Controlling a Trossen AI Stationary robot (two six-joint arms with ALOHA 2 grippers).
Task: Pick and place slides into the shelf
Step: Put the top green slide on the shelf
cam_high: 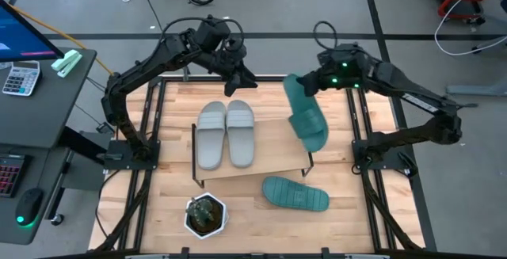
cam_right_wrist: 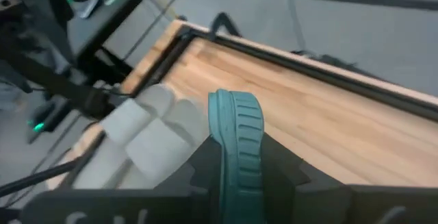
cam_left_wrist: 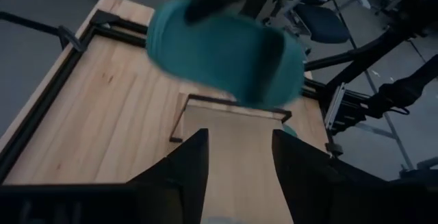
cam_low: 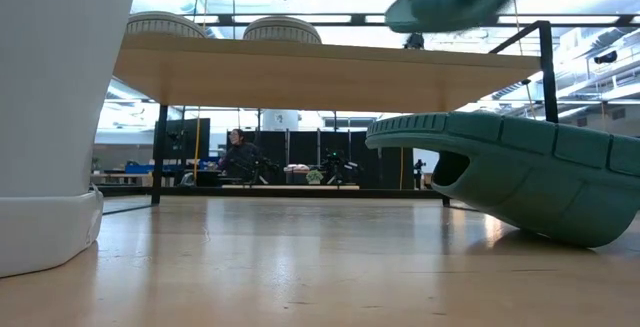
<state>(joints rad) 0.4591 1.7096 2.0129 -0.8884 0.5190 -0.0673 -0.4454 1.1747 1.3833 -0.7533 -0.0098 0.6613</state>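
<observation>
- On the left side of the light wooden desk [cam_high: 170, 176] I saw a small potted plant in a white pot [cam_high: 206, 215], sitting near the front edge.
- My left pincer [cam_high: 240, 84] hung above the desk's far edge, just behind the shelf; in the left wrist view its two dark fingers [cam_left_wrist: 194, 162] stood apart with nothing between them.
- The low shelf with a light wooden board and thin black metal legs [cam_high: 273, 148] stood mid-desk, and two light grey rubber slides [cam_high: 225, 135] lay side by side on its left half, touching each other.
- A teal green rubber slide [cam_high: 295, 194] lay on the desk just in front of the shelf's right part, off the board.
- My right pincer [cam_high: 295, 87] was clenched on the heel end of a second teal green slide [cam_high: 306, 117], which hung tilted in the air over the shelf's right end, above the board in the low view.
</observation>
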